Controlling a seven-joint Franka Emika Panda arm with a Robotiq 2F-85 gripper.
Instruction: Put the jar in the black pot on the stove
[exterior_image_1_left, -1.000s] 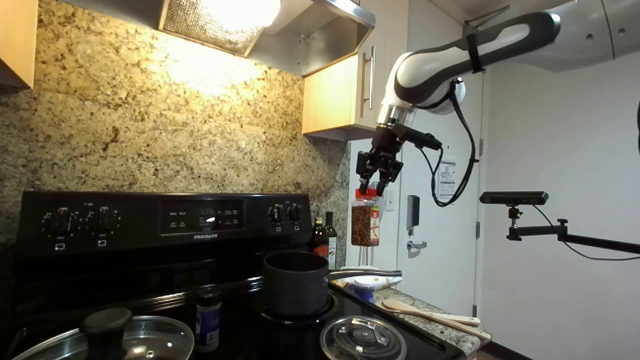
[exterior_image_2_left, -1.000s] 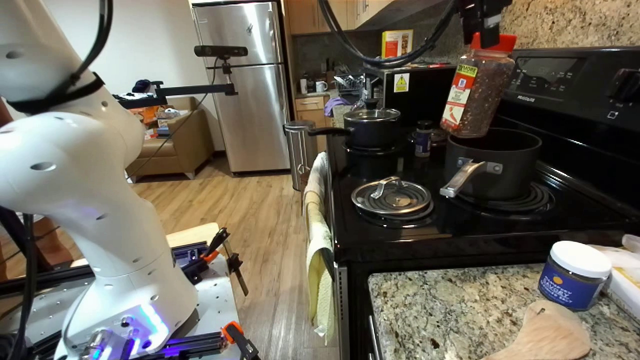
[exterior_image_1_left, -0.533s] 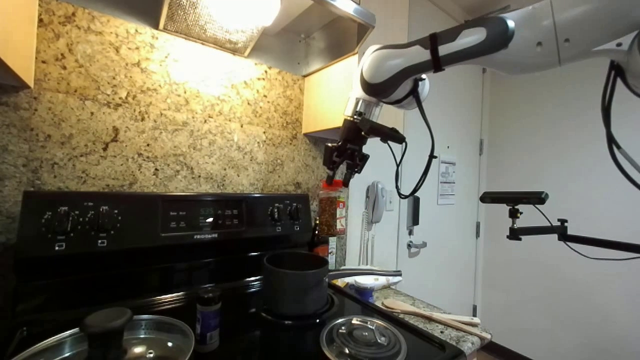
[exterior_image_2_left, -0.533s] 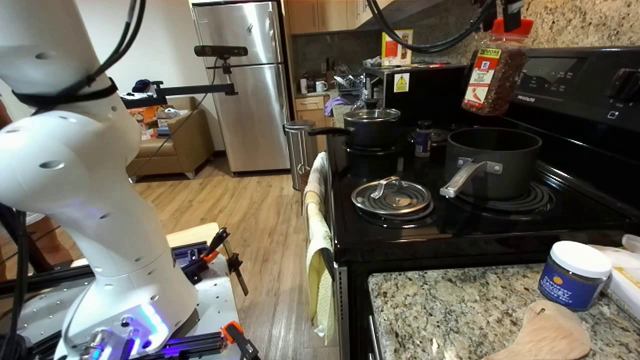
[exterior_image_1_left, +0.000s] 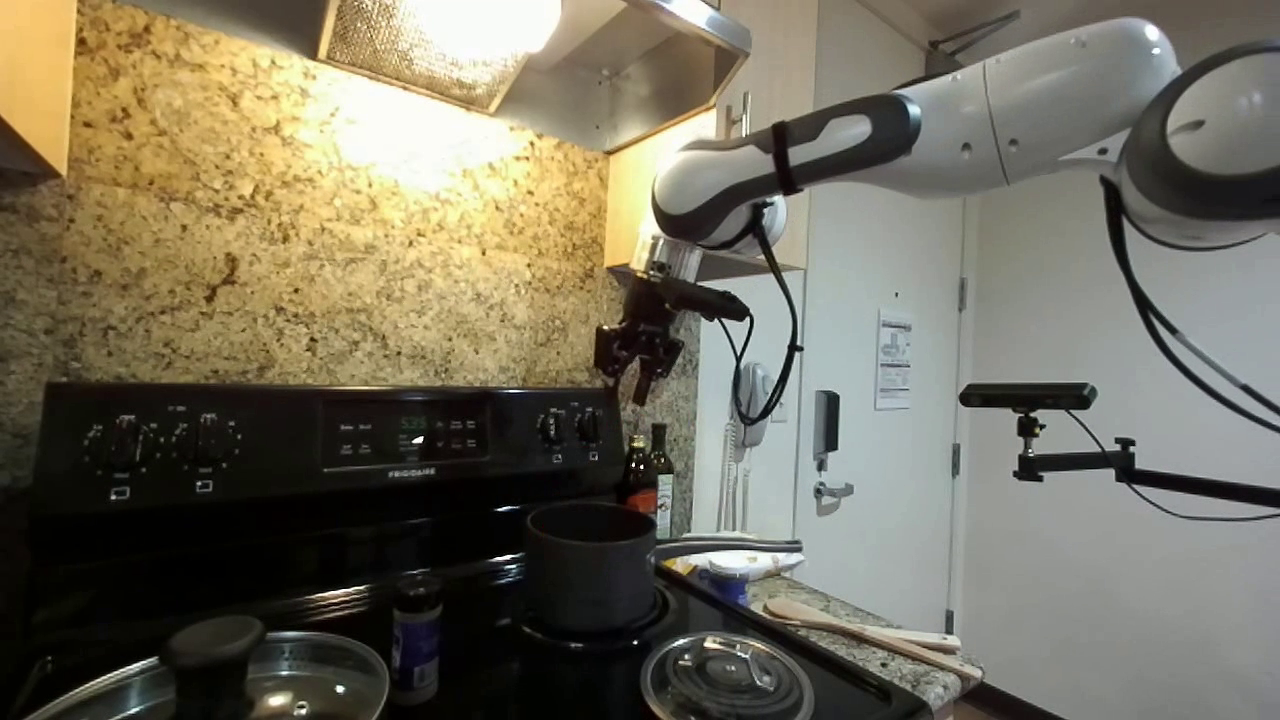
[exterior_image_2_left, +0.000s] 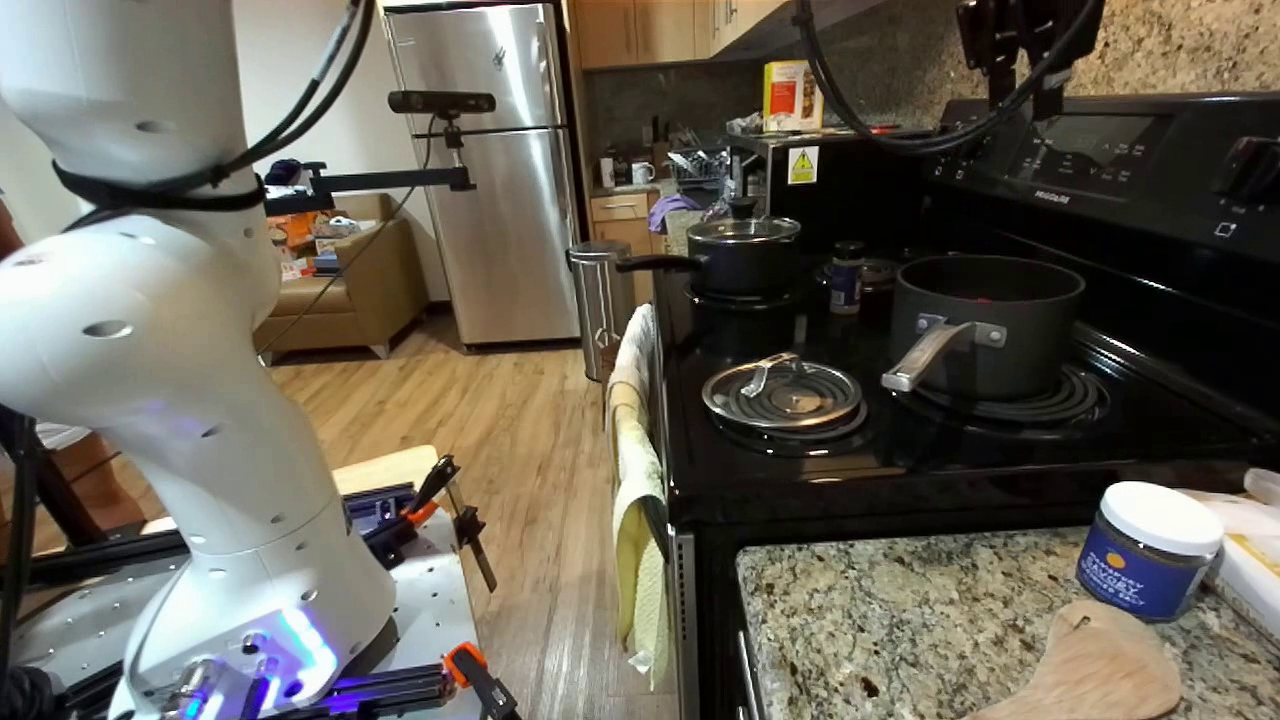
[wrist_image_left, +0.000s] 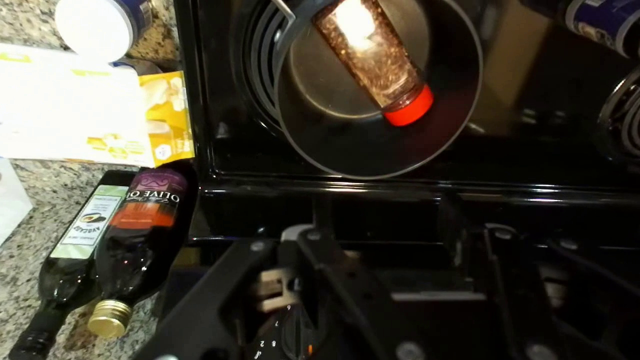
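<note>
Hovering in open air, its two fingers spread with nothing between them, the black two-fingered gripper is well apart from the load. Below it, the clear, red-capped spice jar of reddish-brown flakes lies inside the dark grey-black, straight-sided pot. What the coming move turns on is that gap: in the wrist view the jar lies past the fingertips, toward the top, its long axis aslant, the cap end nearer the gripper and the base toward the pot's long metal handle. Whether the jar lies flat or leans on the wall I cannot tell; in an exterior view only a bit of its red cap shows within the rim. The pot stands on a coil burner of the black stove, so I judge the placing done, and the next move calls for a plain lift away. Farther from the gripper, a round, steel-handled glass lid lies on the stove, a dark-capped, blue-labelled bottle stands near a lidded dark pot, and a tall stainless-steel fridge stands far behind.
</note>
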